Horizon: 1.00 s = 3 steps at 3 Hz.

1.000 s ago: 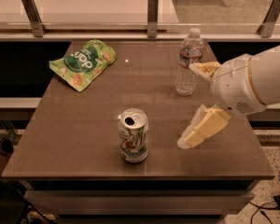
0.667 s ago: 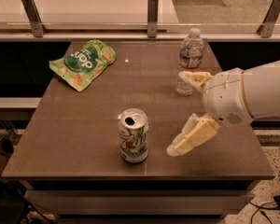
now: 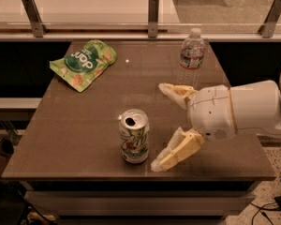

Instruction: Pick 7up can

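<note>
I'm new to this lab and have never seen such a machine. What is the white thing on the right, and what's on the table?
The white shape reaching in from the right is the robot's arm. At its end is a two-finger gripper, its cream fingers spread open and holding nothing. The one camera looks down on the brown table from above; where it is mounted cannot be told. Just left of the gripper stands a small white-silver aluminium 7up can with green swirls, upright and not gripped. At the back stands a clear plastic water bottle, and at the back left lies a flat green snack bag.
</note>
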### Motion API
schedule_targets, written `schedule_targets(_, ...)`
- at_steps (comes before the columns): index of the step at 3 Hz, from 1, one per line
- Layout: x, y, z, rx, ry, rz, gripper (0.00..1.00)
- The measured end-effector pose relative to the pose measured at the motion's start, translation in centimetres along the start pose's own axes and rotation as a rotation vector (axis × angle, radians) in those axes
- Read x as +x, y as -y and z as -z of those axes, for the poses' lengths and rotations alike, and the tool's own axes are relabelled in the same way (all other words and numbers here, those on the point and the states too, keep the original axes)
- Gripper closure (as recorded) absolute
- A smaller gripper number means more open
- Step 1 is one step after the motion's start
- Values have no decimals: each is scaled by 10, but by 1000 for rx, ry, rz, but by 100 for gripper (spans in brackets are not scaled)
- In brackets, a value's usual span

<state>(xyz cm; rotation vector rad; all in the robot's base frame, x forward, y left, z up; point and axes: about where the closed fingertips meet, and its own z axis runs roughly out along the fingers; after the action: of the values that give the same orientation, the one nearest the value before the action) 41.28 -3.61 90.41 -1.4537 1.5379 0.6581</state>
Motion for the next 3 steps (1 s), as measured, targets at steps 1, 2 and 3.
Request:
schedule_targets(1, -9, -2, -21, -58, 99, -1, 0)
schedule_targets(2, -12, -1, -44, -108, 226, -15, 0)
schedule_targets(3, -13, -1, -44, -110, 226, -16, 0)
